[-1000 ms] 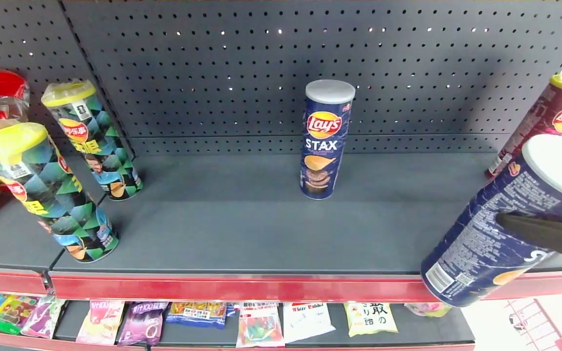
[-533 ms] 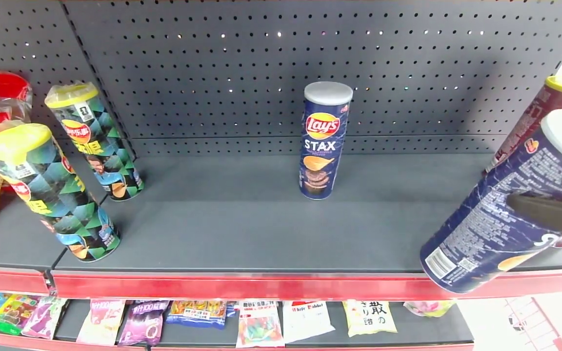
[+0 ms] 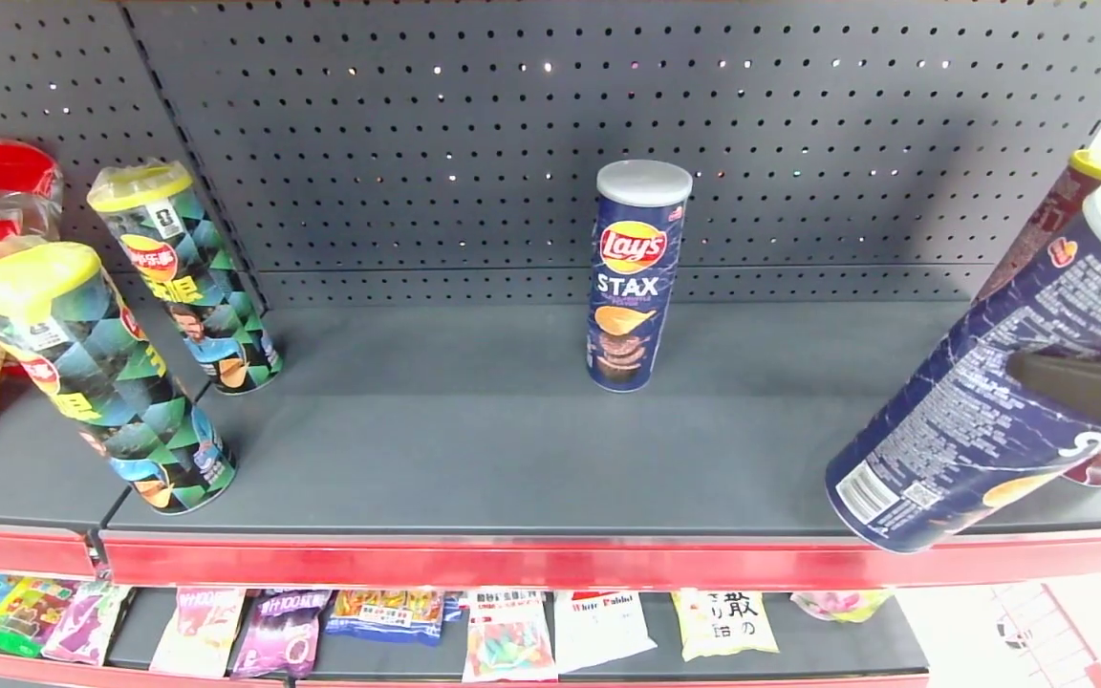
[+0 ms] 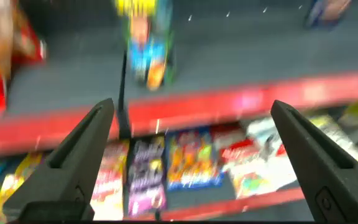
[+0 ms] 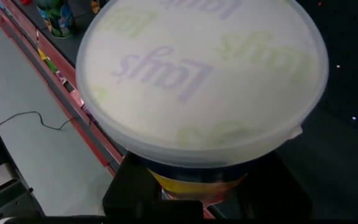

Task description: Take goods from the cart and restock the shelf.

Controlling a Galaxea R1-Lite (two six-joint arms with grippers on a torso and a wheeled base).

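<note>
While the right pincer (image 3: 1076, 387) clamps the side of a blue chip can (image 3: 971, 401), the can hangs tilted at the right end of the shelf (image 3: 474, 449), its white lid up and to the right and its base down by the red front rail (image 3: 474, 562) — whether it touches the shelf I cannot tell. Just behind it stands a dark red can (image 3: 1038, 239). A second blue can (image 3: 635, 277) stands upright near the back panel in the middle, and two green-patterned cans (image 3: 183, 277) stand at the left. The left pincer (image 4: 191, 107) is spread wide with nothing in it, facing the rail and the snack packets (image 3: 512, 631) on the shelf below.
</note>
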